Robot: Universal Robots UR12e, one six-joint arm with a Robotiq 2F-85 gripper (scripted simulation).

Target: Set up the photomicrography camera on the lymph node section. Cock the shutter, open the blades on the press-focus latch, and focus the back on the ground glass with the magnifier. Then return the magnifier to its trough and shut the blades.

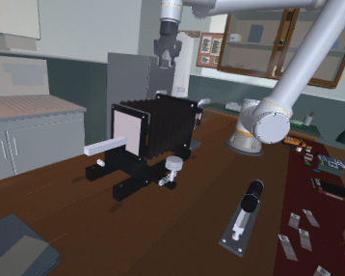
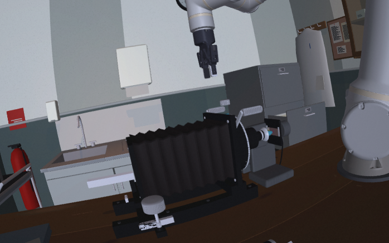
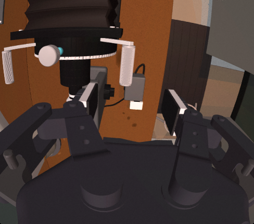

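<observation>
The black bellows camera [image 1: 152,130] [image 2: 183,157] stands on the brown bench with its lens against a grey microscope block [image 2: 268,151]. My gripper [image 1: 165,60] [image 2: 208,72] [image 3: 130,105] hangs high above the camera's front standard. It is open and holds nothing. Two knurled levers [image 3: 127,65] [image 3: 7,67] stick out at either side of the shutter ring [image 3: 75,56]. The pale ground glass [image 1: 128,129] faces the rear. The black magnifier [image 1: 251,195] lies in its grey trough [image 1: 239,224] to the right on the bench. A round focus knob [image 1: 173,164] [image 2: 153,205] sits at the rail.
Grey filing cabinets [image 2: 268,87] stand behind the camera. The arm's base [image 1: 253,130] [image 2: 371,142] sits on the bench to the right. Glass slides [image 1: 297,231] lie on a red mat. A dark folder [image 1: 17,251] lies at the near left corner.
</observation>
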